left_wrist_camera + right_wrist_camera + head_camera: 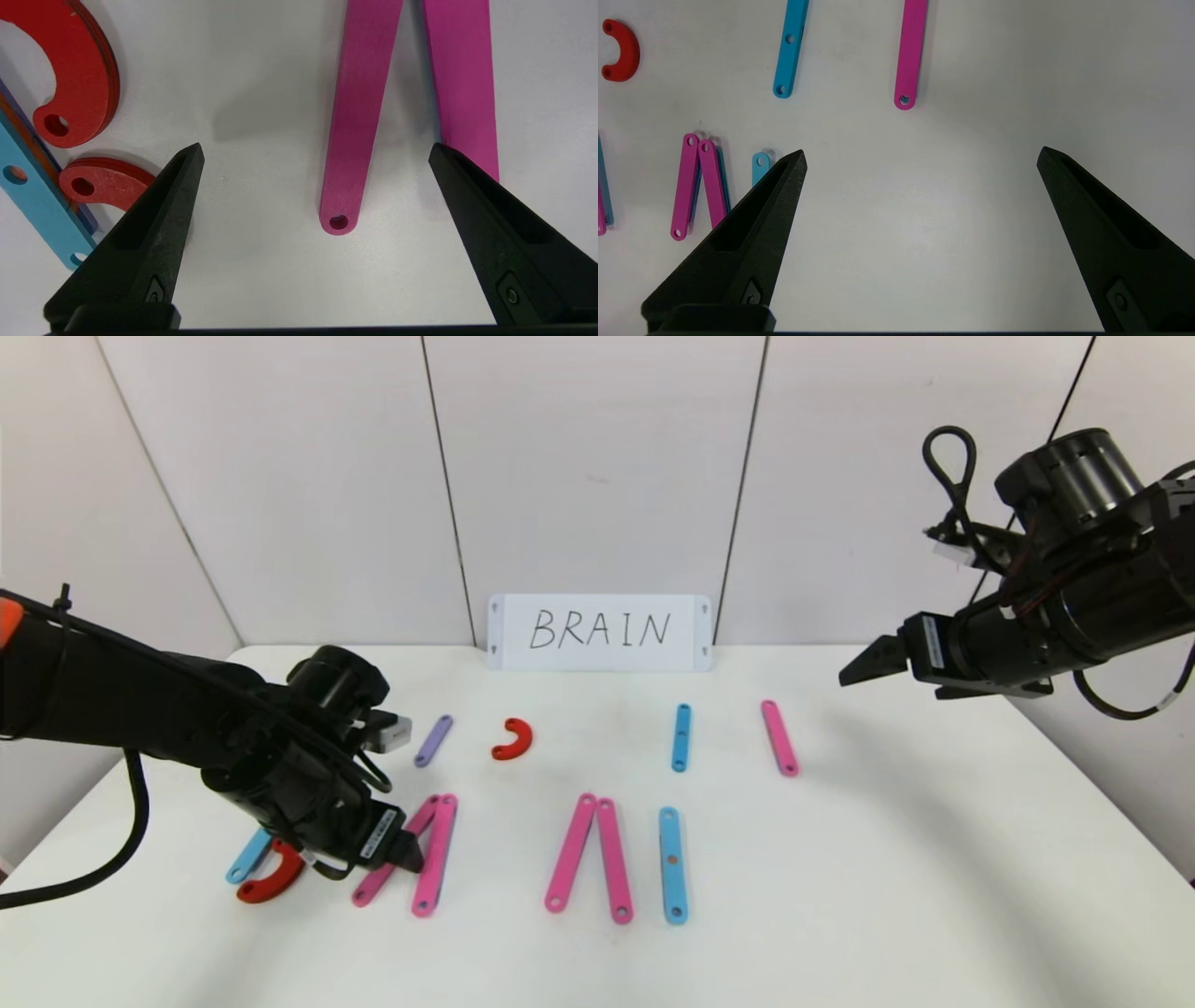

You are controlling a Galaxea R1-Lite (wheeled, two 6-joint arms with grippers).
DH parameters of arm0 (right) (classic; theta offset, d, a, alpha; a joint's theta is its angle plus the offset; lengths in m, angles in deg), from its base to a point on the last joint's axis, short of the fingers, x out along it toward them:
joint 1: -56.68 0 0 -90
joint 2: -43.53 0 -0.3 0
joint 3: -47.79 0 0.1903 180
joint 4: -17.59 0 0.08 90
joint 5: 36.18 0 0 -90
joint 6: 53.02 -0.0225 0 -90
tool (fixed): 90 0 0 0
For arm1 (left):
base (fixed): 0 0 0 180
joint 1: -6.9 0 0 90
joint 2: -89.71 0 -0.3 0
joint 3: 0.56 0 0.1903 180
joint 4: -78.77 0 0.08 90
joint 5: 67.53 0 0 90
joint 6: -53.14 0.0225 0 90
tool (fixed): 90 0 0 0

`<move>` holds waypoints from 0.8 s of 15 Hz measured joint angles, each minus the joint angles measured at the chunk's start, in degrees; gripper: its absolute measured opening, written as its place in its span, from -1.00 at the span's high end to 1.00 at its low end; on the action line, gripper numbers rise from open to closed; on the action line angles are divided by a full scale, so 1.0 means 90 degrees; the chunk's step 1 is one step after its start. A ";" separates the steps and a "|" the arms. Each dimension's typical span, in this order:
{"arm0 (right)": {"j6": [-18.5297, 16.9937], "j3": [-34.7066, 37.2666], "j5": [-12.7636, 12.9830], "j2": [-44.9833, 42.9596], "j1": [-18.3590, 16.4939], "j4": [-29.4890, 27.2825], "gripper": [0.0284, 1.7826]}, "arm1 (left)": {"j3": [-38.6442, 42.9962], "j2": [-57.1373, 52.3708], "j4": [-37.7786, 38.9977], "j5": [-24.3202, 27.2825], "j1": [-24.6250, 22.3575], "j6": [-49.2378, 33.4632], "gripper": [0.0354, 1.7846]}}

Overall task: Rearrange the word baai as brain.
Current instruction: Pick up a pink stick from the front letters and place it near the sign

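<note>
— Where is the left gripper (403, 851)?

— Lower left of the head frame, low over the white table (840, 896); its black fingers (159, 205) are spread wide and grasp nothing; in the left wrist view the hole-pierced end of a flat pink plastic strip (357, 116) lies between them, and a second pink strip (462, 84) runs behind the other finger; the two strips stand as a narrow tent in the head view.

— And beside it?

— A red C-shaped plastic curve (271, 882) and a light blue strip (247, 857) at the far lower left, partly hidden by the arm; the wrist view shows a second red curve (105, 184) next to the first.

— The rest of the word?

— Lower centre: another pink pair (588, 859) joined at the top, then an upright blue strip (672, 865) just right of it.

— The upper row?

— A short purple strip (433, 740), a small red curve (513, 739), a shorter blue strip (681, 737) and a lone pink strip (779, 737), all apart; the white card handwritten BRAIN (599, 632) leans on the wall behind.

— The right gripper (864, 667)?

— Raised at the right edge, released, clear of the table.
</note>
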 joint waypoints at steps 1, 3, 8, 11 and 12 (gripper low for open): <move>-0.0003 0.0000 0.0000 0.0004 0.0000 0.0000 -0.94 | 0.0000 0.0023 0.0000 -0.0003 0.0031 -0.0012 -0.89; -0.0003 0.0000 0.0000 0.0007 0.0000 0.0000 -0.94 | -0.0009 0.0056 0.0004 -0.0005 0.0050 -0.0022 -0.89; 0.0003 0.0004 0.0000 0.0009 0.0000 -0.0003 -0.94 | -0.0005 0.0060 0.0007 -0.0024 0.0050 -0.0022 -0.89; -0.0003 0.0007 0.0001 0.0009 0.0000 -0.0003 -0.94 | 0.0012 0.0060 0.0182 -0.0022 0.0024 -0.0022 -0.89; -0.0003 0.0007 0.0007 0.0009 0.0000 -0.0003 -0.94 | 0.0016 0.0068 0.0199 -0.0022 0.0024 -0.0028 -0.89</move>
